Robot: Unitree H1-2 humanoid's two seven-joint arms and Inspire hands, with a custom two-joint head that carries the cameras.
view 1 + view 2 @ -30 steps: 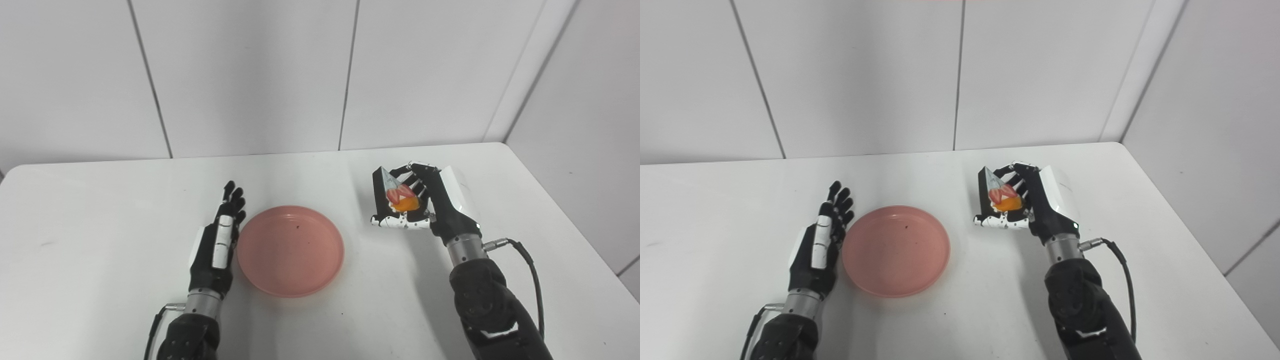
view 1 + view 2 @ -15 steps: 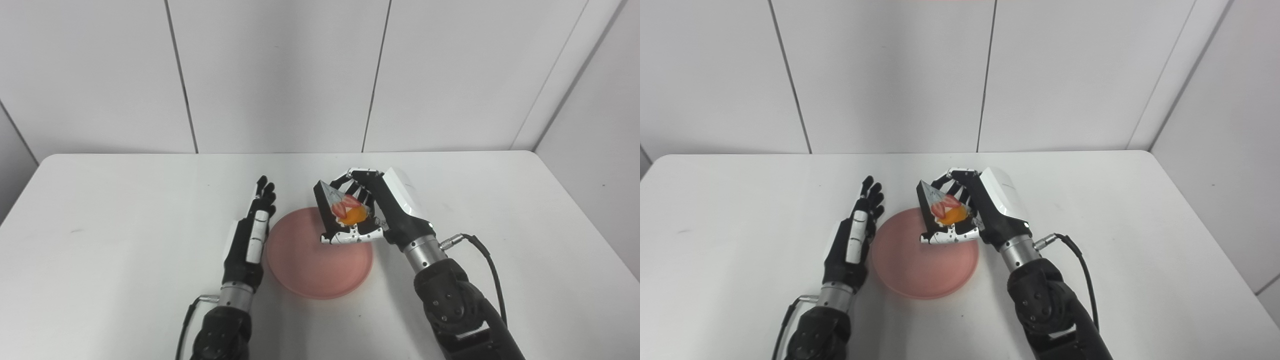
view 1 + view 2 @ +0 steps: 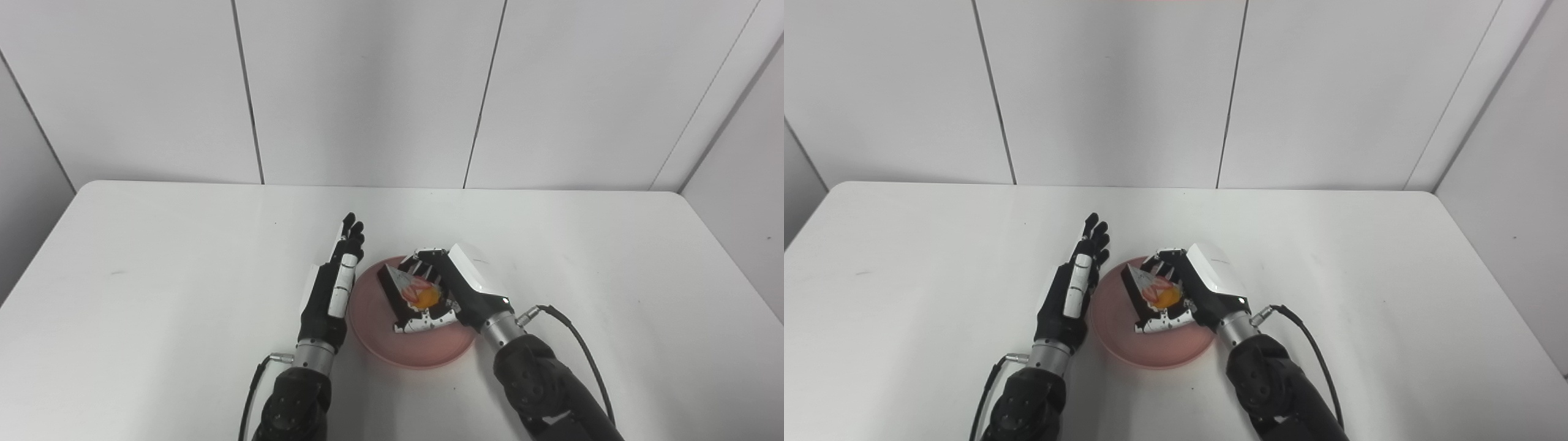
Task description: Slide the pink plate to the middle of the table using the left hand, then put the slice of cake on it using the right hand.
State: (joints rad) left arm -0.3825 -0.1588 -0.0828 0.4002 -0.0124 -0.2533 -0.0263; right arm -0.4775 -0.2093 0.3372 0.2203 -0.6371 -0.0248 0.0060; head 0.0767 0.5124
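The pink plate [image 3: 422, 352] lies near the middle of the white table [image 3: 153, 257]. Over it my right hand [image 3: 456, 294] is shut on the slice of cake [image 3: 411, 293], a wedge with dark sides and red and orange fruit on top. The cake sits low over the plate's middle; I cannot tell whether it touches the plate. My left hand [image 3: 334, 288] stands open on its edge, fingers straight and pointing away, right beside the plate's left rim. In the right eye view the cake [image 3: 1151, 293] and plate [image 3: 1157, 352] show the same way.
White wall panels [image 3: 367, 92] rise behind the table's far edge. A black cable [image 3: 582, 355] loops from my right wrist over the table. The table's right edge [image 3: 735, 275] lies well beyond the right arm.
The camera has shifted, moving the whole scene. My right hand carried the cake leftward from beside the plate to above it, then lowered it toward the plate's middle. The left hand stayed beside the rim.
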